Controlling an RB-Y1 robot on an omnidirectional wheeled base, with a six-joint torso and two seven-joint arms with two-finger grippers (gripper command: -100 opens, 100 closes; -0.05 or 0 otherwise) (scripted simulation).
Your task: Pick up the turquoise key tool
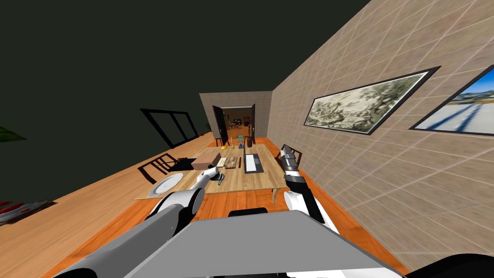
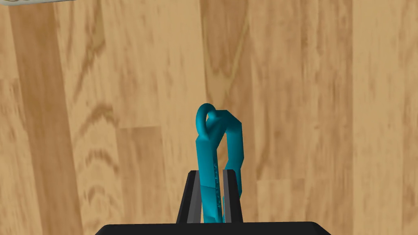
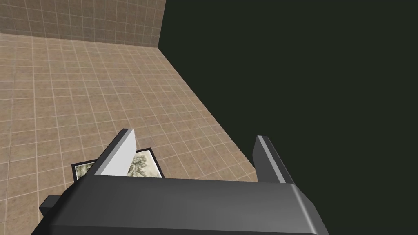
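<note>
**Gripping the key tool over the table**

My left pincer (image 2: 212, 174) is clamped on the turquoise key tool (image 2: 207, 147), with both fingers pressing its sides. The tool's ring end juts past the fingertips above the wooden table (image 2: 318, 102). In the head view the tool sits just left of centre, right of a white plate (image 1: 166, 184). Whether it touches the wood I cannot tell. My right pincer (image 3: 195, 134) is spread wide, holding nothing, right of centre beside the table.

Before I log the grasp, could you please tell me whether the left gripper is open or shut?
Shut: the left gripper has its two thin grey fingers pressed against the sides of the turquoise looped key tool.
</note>
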